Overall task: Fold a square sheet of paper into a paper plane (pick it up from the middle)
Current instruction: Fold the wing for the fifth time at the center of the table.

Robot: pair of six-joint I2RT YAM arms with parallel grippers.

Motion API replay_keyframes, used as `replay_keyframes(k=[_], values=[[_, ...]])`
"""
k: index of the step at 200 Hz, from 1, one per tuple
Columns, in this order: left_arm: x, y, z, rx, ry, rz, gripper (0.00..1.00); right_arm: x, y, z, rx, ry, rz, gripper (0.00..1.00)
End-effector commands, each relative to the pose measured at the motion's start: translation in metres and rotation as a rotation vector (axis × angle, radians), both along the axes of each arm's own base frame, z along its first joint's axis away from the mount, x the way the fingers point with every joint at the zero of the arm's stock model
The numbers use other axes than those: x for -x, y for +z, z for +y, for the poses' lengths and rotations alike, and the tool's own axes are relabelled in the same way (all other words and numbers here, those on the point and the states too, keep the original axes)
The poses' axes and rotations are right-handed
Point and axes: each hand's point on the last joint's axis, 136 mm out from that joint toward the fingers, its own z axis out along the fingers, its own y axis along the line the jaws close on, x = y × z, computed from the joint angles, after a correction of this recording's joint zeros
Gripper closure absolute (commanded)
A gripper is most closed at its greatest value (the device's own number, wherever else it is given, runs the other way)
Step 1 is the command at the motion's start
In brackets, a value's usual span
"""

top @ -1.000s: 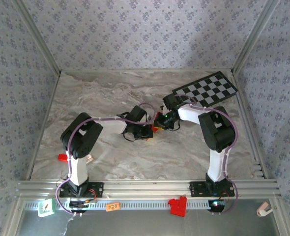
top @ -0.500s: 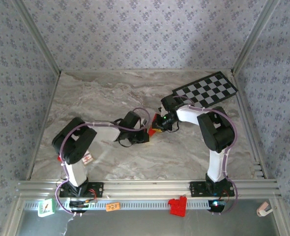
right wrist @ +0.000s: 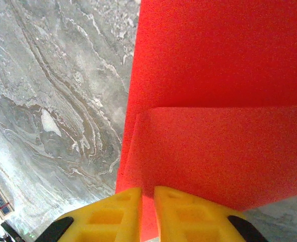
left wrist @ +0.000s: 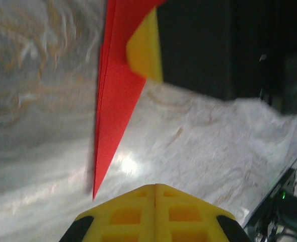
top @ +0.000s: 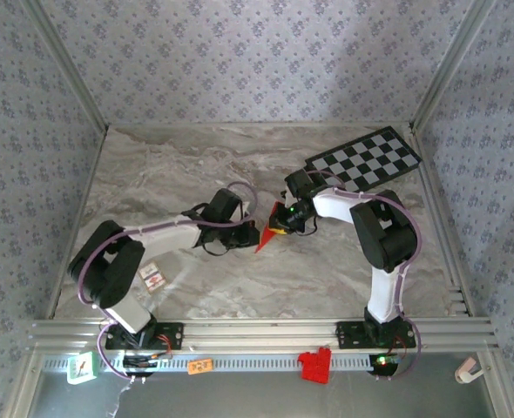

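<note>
**Right fingers grip the paper, left fingers closed on nothing**

You have the folded red paper [top: 263, 238] near the middle of the table [top: 240, 292], narrowing to a sharp point that aims toward the near edge. Your right fingers [right wrist: 189, 214] are clamped on its wide end, with a red strip showing between them. Your left fingers [left wrist: 128, 214] are pressed together with nothing between them, just beside the paper's tip; contact cannot be told. The checkered board [top: 366, 158] lies at the far right, apart from the paper.
</note>
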Motion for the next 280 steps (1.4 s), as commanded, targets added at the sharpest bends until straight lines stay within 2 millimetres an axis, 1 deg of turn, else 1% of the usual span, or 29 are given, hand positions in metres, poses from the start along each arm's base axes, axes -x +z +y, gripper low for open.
replay_keyframes(k=[1, 27, 51, 70, 91, 101, 121, 132, 137, 149, 166, 190, 208, 232, 248, 250, 254, 280], values=[[-0.022, -0.002, -0.015, 0.028, 0.042, -0.005, 0.98, 0.023, -0.013, -0.008, 0.046, -0.003, 0.087, 0.82], [-0.033, -0.015, -0.023, 0.027, 0.061, 0.013, 0.99, 0.015, -0.001, -0.003, 0.004, -0.001, 0.058, 0.82], [-0.036, -0.027, -0.027, 0.014, 0.059, 0.034, 1.0, 0.008, 0.009, -0.002, -0.027, -0.002, 0.035, 0.82], [-0.035, -0.038, -0.024, -0.011, 0.067, 0.052, 1.0, 0.004, 0.015, -0.002, -0.048, -0.012, 0.027, 0.82], [-0.033, -0.052, -0.016, -0.065, 0.082, 0.07, 1.0, -0.002, 0.023, -0.004, -0.072, -0.017, 0.006, 0.82], [-0.031, -0.056, -0.014, -0.077, 0.083, 0.082, 1.0, -0.005, 0.029, -0.006, -0.077, -0.022, -0.012, 0.81], [-0.028, -0.063, -0.011, -0.095, 0.084, 0.098, 1.0, -0.014, 0.041, -0.017, -0.055, -0.031, -0.086, 0.78], [-0.027, -0.065, -0.009, -0.104, 0.086, 0.103, 1.0, -0.02, 0.044, -0.026, -0.024, -0.05, -0.105, 0.76], [-0.027, -0.064, -0.009, -0.103, 0.087, 0.102, 1.0, -0.022, 0.045, -0.029, -0.011, -0.021, -0.133, 0.76], [-0.027, -0.064, -0.009, -0.103, 0.085, 0.103, 1.0, -0.026, 0.047, -0.031, -0.006, -0.005, -0.153, 0.75], [-0.026, -0.065, -0.009, -0.104, 0.083, 0.105, 1.0, -0.028, 0.047, -0.026, -0.024, 0.029, -0.162, 0.75], [-0.026, -0.065, -0.009, -0.106, 0.086, 0.109, 1.0, -0.026, 0.039, -0.02, -0.048, 0.06, -0.137, 0.75], [-0.026, -0.064, -0.009, -0.106, 0.086, 0.111, 1.0, -0.026, 0.03, -0.019, -0.051, 0.065, -0.117, 0.75], [-0.024, -0.065, -0.008, -0.109, 0.083, 0.117, 1.0, -0.031, 0.025, -0.019, -0.05, 0.075, -0.116, 0.75], [-0.023, -0.066, -0.007, -0.112, 0.079, 0.123, 1.0, -0.03, 0.017, -0.021, -0.04, 0.082, -0.101, 0.75], [-0.023, -0.066, -0.007, -0.112, 0.079, 0.124, 1.0, -0.037, 0.023, -0.018, -0.048, 0.083, -0.122, 0.75], [-0.022, -0.067, -0.007, -0.114, 0.079, 0.125, 1.0, -0.04, 0.025, -0.017, -0.05, 0.084, -0.129, 0.75], [-0.02, -0.07, -0.007, -0.118, 0.069, 0.135, 1.0, -0.042, 0.016, -0.018, -0.037, 0.085, -0.115, 0.75]])
